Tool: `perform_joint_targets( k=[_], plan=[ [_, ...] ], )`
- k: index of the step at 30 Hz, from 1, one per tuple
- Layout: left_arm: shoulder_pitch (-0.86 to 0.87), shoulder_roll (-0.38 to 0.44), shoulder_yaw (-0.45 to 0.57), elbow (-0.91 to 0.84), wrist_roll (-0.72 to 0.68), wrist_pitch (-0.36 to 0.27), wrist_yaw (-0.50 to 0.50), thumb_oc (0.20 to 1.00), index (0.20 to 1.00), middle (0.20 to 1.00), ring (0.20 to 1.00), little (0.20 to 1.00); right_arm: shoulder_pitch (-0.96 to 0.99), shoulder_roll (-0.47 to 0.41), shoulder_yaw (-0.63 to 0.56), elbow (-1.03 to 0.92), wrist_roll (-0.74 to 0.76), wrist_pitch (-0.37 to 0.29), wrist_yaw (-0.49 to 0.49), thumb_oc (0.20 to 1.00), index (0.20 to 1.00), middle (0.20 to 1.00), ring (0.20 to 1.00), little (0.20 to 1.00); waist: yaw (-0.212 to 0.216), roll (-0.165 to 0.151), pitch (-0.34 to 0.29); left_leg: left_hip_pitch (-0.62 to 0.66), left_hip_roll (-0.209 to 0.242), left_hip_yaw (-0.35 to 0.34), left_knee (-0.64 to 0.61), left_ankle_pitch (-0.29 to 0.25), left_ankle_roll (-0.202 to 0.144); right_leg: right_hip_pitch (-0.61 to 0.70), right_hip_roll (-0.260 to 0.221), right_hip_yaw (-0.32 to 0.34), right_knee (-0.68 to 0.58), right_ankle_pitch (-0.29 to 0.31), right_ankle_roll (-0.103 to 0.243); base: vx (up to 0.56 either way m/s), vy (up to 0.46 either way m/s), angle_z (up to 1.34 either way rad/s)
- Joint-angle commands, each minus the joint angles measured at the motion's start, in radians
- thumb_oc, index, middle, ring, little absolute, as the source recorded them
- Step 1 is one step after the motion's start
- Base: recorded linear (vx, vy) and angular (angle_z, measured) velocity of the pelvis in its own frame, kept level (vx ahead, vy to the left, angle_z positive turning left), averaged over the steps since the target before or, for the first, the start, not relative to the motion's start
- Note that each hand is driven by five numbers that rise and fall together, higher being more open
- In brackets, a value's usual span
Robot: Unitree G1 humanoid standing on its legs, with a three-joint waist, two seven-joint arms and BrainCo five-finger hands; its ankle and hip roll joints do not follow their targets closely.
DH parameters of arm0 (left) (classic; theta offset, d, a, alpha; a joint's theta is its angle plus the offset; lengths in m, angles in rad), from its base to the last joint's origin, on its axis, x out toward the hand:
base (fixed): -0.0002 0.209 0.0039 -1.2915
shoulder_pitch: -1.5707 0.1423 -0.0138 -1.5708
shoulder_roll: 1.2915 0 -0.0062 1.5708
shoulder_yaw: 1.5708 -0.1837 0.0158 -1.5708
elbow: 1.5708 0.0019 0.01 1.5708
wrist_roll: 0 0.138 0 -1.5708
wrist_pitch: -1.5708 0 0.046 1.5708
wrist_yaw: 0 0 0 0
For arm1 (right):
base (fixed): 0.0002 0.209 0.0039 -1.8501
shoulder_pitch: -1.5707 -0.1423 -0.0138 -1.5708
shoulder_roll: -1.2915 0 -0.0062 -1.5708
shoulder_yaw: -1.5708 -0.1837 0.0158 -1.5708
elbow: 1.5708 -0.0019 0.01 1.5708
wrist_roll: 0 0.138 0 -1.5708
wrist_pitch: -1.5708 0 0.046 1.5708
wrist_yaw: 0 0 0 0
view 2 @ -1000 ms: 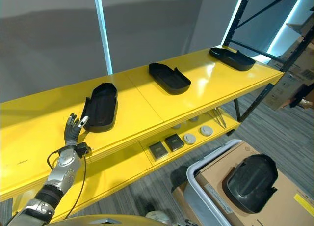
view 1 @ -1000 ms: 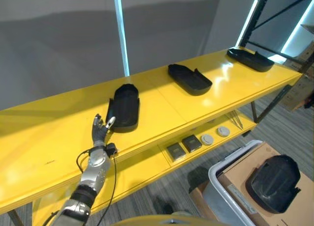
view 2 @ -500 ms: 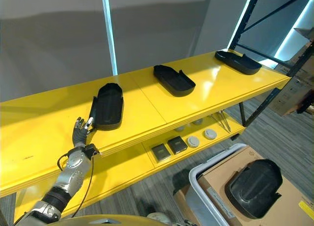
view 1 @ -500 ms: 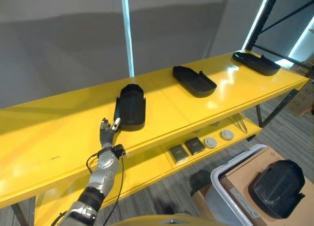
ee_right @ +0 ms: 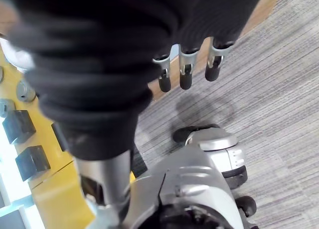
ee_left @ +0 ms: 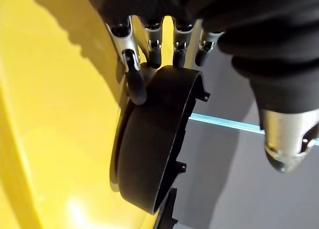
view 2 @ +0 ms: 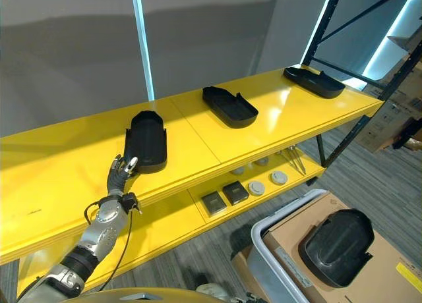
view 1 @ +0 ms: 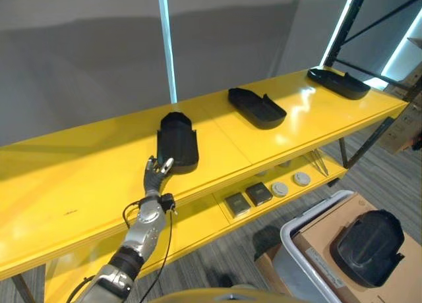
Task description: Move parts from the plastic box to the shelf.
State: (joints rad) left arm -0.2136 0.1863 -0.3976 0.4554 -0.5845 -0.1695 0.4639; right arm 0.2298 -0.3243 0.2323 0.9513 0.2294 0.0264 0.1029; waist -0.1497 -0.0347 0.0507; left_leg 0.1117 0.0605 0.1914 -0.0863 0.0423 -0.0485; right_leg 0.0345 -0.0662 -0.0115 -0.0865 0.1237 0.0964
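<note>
The left hand [view 1: 155, 177] rests at the near end of a black moulded plastic part [view 1: 177, 141] lying on the yellow shelf [view 1: 79, 178], its straight fingers [ee_left: 133, 74] seemingly touching the rim without gripping. Two more black plastic parts [view 1: 256, 107] lie farther right. Another black part [view 1: 368, 246] sits on cardboard in the grey plastic box [view 1: 298, 263]. The right hand [ee_right: 187, 64] hangs over carpet, fingers relaxed, empty.

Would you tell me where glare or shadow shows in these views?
Left eye view: white glare on the glossy yellow shelf top between the right-hand black moulded parts. Left wrist view: the left hand casts a shadow on the yellow surface.
</note>
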Motion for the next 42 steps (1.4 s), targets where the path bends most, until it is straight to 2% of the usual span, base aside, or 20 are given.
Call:
perform_joint_targets(
  k=[1, 5, 11, 17, 21, 25, 26, 30, 34, 37, 38, 39, 40, 42],
  plan=[
    [-0.047, -0.027, -0.042, 0.056, 0.017, 0.041, -0.031, 1.0, 1.0, 1.0, 1.0, 1.0, -0.042, 0.016, 0.041, -0.007, -0.001, -0.007, -0.006, 1.0, 1.0, 1.0, 1.0, 1.0, -0.027, -0.011, 0.048, 0.022, 0.01, 0.024, -0.001, -0.03, 0.031, 0.03, -0.023, 0.017, 0.009, -0.021, 0.061, 0.0, 0.0, 0.0],
    [-0.049, -0.032, -0.046, 0.061, -0.009, 0.048, -0.007, 1.0, 1.0, 1.0, 1.0, 1.0, -0.042, 0.016, 0.044, -0.012, -0.012, -0.003, -0.007, 1.0, 1.0, 1.0, 1.0, 1.0, -0.032, -0.009, 0.047, 0.024, 0.011, 0.027, -0.001, -0.031, 0.03, 0.03, -0.022, 0.021, 0.009, -0.023, 0.061, 0.0, 0.0, 0.0],
    [-0.059, -0.033, -0.043, 0.084, -0.001, 0.044, -0.034, 1.0, 1.0, 1.0, 1.0, 1.0, -0.046, 0.01, 0.046, -0.008, -0.014, -0.006, 0.001, 1.0, 1.0, 1.0, 1.0, 1.0, -0.032, -0.008, 0.044, 0.025, 0.011, 0.027, -0.001, -0.03, 0.03, 0.031, -0.021, 0.022, 0.009, -0.023, 0.06, 0.0, 0.0, 0.0],
    [-0.06, -0.04, -0.049, 0.073, 0.037, 0.003, 0.038, 1.0, 1.0, 1.0, 1.0, 1.0, -0.054, 0.008, 0.05, -0.005, -0.01, -0.009, 0.0, 1.0, 1.0, 1.0, 1.0, 1.0, -0.027, -0.007, 0.043, 0.025, 0.009, 0.019, -0.001, -0.031, 0.029, 0.035, -0.022, 0.017, 0.007, -0.024, 0.059, 0.0, 0.0, 0.0],
    [-0.049, 0.004, 0.013, 0.014, 0.11, -0.09, 0.157, 1.0, 1.0, 1.0, 1.0, 1.0, -0.061, 0.004, 0.046, -0.005, 0.0, -0.001, 0.003, 1.0, 1.0, 1.0, 1.0, 1.0, -0.009, -0.008, 0.041, 0.023, 0.005, 0.004, -0.001, -0.031, 0.028, 0.041, -0.025, 0.004, 0.003, -0.024, 0.056, 0.0, 0.0, 0.0],
    [-0.037, 0.05, 0.075, -0.076, 0.158, -0.111, 0.203, 1.0, 1.0, 1.0, 1.0, 1.0, -0.06, 0.0, 0.042, -0.007, 0.004, 0.0, 0.008, 1.0, 1.0, 1.0, 1.0, 1.0, 0.008, -0.008, 0.045, 0.023, 0.001, -0.011, -0.001, -0.029, 0.028, 0.048, -0.028, -0.009, 0.003, -0.024, 0.053, 0.0, 0.007, 0.02],
    [-0.024, 0.077, 0.117, -0.156, 0.203, -0.121, 0.228, 1.0, 1.0, 1.0, 1.0, 1.0, -0.06, 0.0, 0.037, 0.003, 0.012, -0.011, 0.011, 1.0, 1.0, 1.0, 1.0, 1.0, 0.023, -0.009, 0.049, 0.023, -0.002, -0.024, -0.001, -0.028, 0.028, 0.054, -0.031, -0.021, 0.002, -0.024, 0.051, -0.01, 0.018, 0.04],
    [0.002, 0.109, 0.167, -0.282, 0.265, -0.124, 0.266, 1.0, 1.0, 1.0, 1.0, 1.0, -0.062, 0.001, 0.026, 0.006, 0.02, -0.022, 0.016, 1.0, 1.0, 1.0, 1.0, 1.0, 0.043, -0.008, 0.052, 0.02, -0.005, -0.043, -0.001, -0.029, 0.026, 0.062, -0.035, -0.036, 0.0, -0.025, 0.05, -0.01, 0.017, 0.19],
    [0.03, 0.134, 0.193, -0.356, 0.269, -0.131, 0.198, 1.0, 1.0, 1.0, 1.0, 1.0, -0.059, 0.005, 0.023, -0.009, 0.02, -0.013, 0.01, 1.0, 1.0, 1.0, 1.0, 1.0, 0.055, -0.008, 0.05, 0.02, -0.009, -0.054, -0.001, -0.03, 0.026, 0.067, -0.037, -0.045, 0.0, -0.027, 0.05, 0.0, 0.016, 0.08],
    [0.041, 0.155, 0.172, -0.441, 0.236, -0.163, -0.01, 1.0, 1.0, 1.0, 1.0, 1.0, -0.056, 0.01, 0.014, -0.01, 0.005, -0.016, 0.011, 1.0, 1.0, 1.0, 1.0, 1.0, 0.06, -0.006, 0.048, 0.018, -0.01, -0.056, -0.001, -0.033, 0.027, 0.066, -0.039, -0.047, 0.0, -0.026, 0.052, -0.02, 0.012, 0.17],
    [0.043, 0.158, 0.158, -0.47, 0.222, -0.158, -0.057, 1.0, 1.0, 1.0, 1.0, 1.0, -0.057, 0.009, 0.012, -0.007, 0.003, -0.019, 0.014, 1.0, 1.0, 1.0, 1.0, 1.0, 0.06, -0.005, 0.049, 0.018, -0.01, -0.056, -0.001, -0.033, 0.027, 0.065, -0.039, -0.047, 0.0, -0.026, 0.052, 0.0, 0.0, 0.0],
    [0.04, 0.166, 0.12, -0.511, 0.197, -0.141, -0.159, 1.0, 1.0, 1.0, 1.0, 1.0, -0.061, 0.01, 0.009, 0.001, -0.009, -0.025, 0.016, 1.0, 1.0, 1.0, 1.0, 1.0, 0.058, -0.002, 0.049, 0.017, -0.01, -0.054, -0.001, -0.034, 0.027, 0.063, -0.039, -0.045, 0.0, -0.025, 0.055, 0.0, 0.0, 0.0],
    [0.039, 0.167, 0.105, -0.524, 0.179, -0.138, -0.199, 1.0, 1.0, 1.0, 1.0, 1.0, -0.063, 0.009, 0.007, 0.004, -0.015, -0.027, 0.019, 1.0, 1.0, 1.0, 1.0, 1.0, 0.057, -0.001, 0.049, 0.017, -0.01, -0.053, -0.001, -0.034, 0.027, 0.062, -0.039, -0.045, 0.001, -0.024, 0.056, 0.0, 0.0, 0.0],
    [0.03, 0.173, 0.05, -0.57, 0.119, -0.098, -0.352, 1.0, 1.0, 1.0, 1.0, 1.0, -0.068, 0.009, 0.006, 0.008, -0.022, -0.03, 0.018, 1.0, 1.0, 1.0, 1.0, 1.0, 0.052, 0.003, 0.048, 0.015, -0.011, -0.047, -0.001, -0.034, 0.027, 0.058, -0.039, -0.04, 0.0, -0.022, 0.059, 0.0, 0.0, 0.0]
  ],
)
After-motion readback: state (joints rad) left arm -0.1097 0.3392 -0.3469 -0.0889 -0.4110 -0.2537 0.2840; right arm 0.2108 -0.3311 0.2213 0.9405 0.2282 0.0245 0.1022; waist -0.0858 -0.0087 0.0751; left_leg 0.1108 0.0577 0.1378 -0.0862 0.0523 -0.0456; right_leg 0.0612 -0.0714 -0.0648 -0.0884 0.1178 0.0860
